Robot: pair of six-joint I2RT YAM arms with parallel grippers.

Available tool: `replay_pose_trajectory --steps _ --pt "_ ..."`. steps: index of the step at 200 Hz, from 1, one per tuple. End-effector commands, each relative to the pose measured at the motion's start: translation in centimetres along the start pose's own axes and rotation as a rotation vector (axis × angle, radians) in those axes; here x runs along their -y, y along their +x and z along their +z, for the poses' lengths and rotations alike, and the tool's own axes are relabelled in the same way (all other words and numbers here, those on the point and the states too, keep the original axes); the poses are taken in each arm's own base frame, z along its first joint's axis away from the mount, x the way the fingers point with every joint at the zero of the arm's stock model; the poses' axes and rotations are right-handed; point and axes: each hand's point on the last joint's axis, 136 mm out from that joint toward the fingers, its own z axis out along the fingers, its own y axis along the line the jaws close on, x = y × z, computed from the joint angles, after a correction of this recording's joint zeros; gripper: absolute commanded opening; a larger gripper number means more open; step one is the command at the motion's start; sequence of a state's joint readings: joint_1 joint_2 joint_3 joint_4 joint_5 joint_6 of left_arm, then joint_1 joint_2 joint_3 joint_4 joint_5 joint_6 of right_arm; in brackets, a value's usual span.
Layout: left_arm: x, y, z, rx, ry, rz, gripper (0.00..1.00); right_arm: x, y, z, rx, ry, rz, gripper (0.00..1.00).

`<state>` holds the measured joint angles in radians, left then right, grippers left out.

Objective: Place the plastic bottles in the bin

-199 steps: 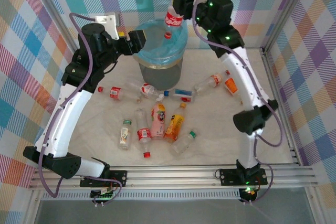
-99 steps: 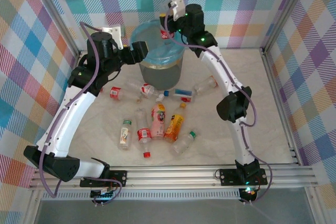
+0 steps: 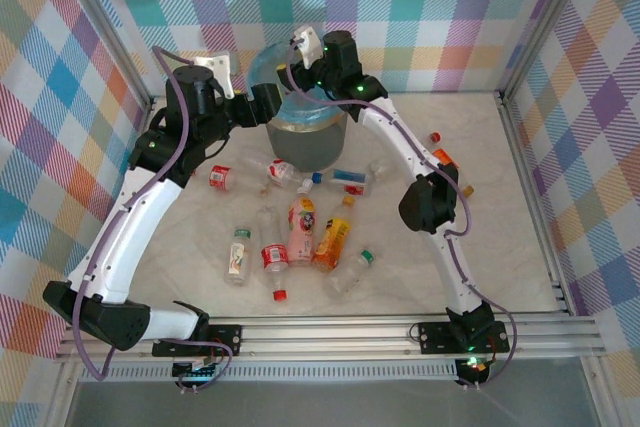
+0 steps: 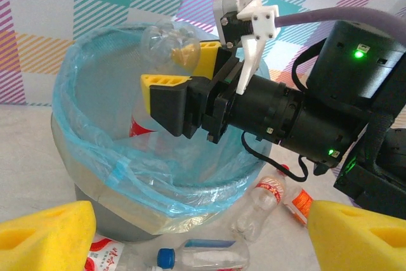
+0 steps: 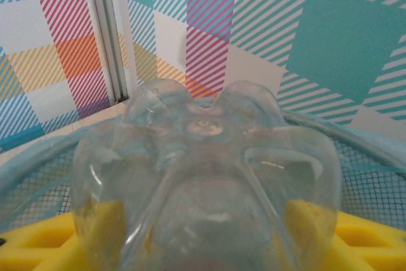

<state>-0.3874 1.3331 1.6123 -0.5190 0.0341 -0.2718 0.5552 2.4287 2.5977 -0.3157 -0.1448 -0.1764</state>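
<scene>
top: bin (image 3: 312,139) far-centre on surface (image 3: 500,247), round grey mesh, light-blue bag folded over rim. right gripper (image 3: 297,72) over its mouth, left gripper (image 3: 264,102) just beside rim. loose bottles (image 3: 301,227) lie in front.
left wrist: right jaws clamped on clear bottle (image 4: 160,39), red label, base up, label end down inside bin. left jaws wide apart, empty.
right wrist: bottle's glossy lobed base between yellow foam pads (image 5: 355,239); mesh behind.

Right gripper (image 4: 184,73) with a clamped bottle (image 5: 203,176) hangs across the mouth of the bin (image 4: 127,179); rest of opening free. In front, loose bottles (image 3: 300,232) crowd the table (image 3: 510,247); its right side not bare.
</scene>
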Motion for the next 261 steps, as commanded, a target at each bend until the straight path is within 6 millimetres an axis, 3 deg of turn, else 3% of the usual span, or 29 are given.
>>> replay_pose_trajectory --steps 1,71,136,165,197,223,246,261 --pt "-0.1 -1.3 -1.5 0.058 -0.002 0.012 0.87 -0.2 -3.0 -1.5 0.063 -0.014 -0.011 0.66" --pt "0.0 -1.7 -1.8 0.072 0.000 0.016 0.88 -0.3 -5.0 -2.8 0.100 -0.007 -0.019 0.77" --pt "-0.1 -1.7 -1.9 0.072 -0.003 0.017 0.88 -0.8 -7.7 -4.6 0.144 -0.009 0.000 0.79" --pt "-0.3 -1.4 -2.0 0.065 -0.013 0.024 0.88 -1.1 -10.5 -7.2 0.170 -0.015 0.074 0.80" --pt "-0.7 -0.5 -2.1 0.051 -0.021 0.062 0.89 -2.4 -12.7 -12.2 0.127 -0.046 0.168 0.81" --pt "-0.9 1.1 -2.1 0.025 -0.007 0.117 0.90 -3.7 -10.7 -16.0 0.000 -0.059 0.252 0.82" --pt "-0.9 3.1 -2.0 -0.008 0.033 0.162 0.90 -5.3 -7.4 -19.1 -0.085 -0.080 0.289 0.82" --pt "-0.6 4.3 -2.0 -0.016 0.070 0.188 0.89 -5.3 -4.9 -21.2 -0.114 -0.027 0.306 0.82"
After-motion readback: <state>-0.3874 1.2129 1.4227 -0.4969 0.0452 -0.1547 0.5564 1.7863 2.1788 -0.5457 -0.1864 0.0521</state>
